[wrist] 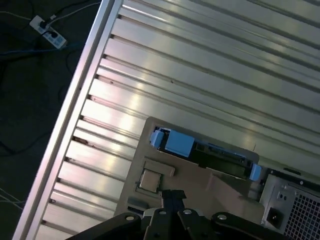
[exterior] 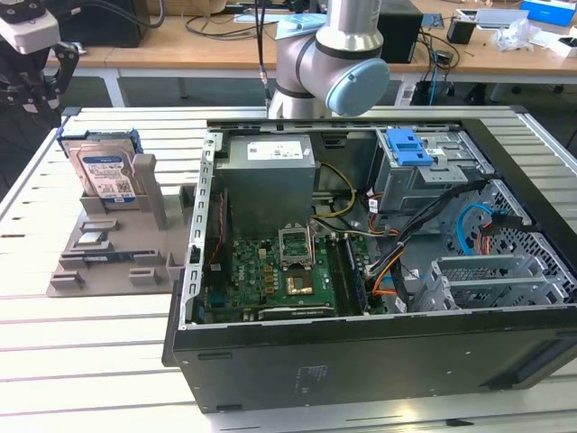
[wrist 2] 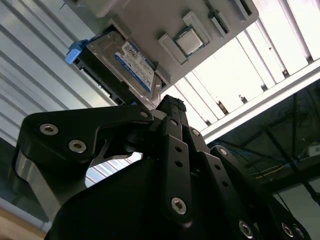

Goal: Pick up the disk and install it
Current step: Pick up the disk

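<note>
gripper (wrist: 172,194): fingers closed together, holding nothing, hovering above the holder | disk (exterior: 104,171): upright on edge in grey holder (exterior: 108,242) on slatted table (exterior: 81,352), at the exterior view's left of open computer case (exterior: 361,356)

The disk (exterior: 102,171) stands upright in the holder (exterior: 90,223), beside the case (exterior: 361,352)

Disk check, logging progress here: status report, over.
Gripper above the grey holder, off the disk. Disk upright in holder, exterior view's left of the open computer case. Not yet installed.
</note>
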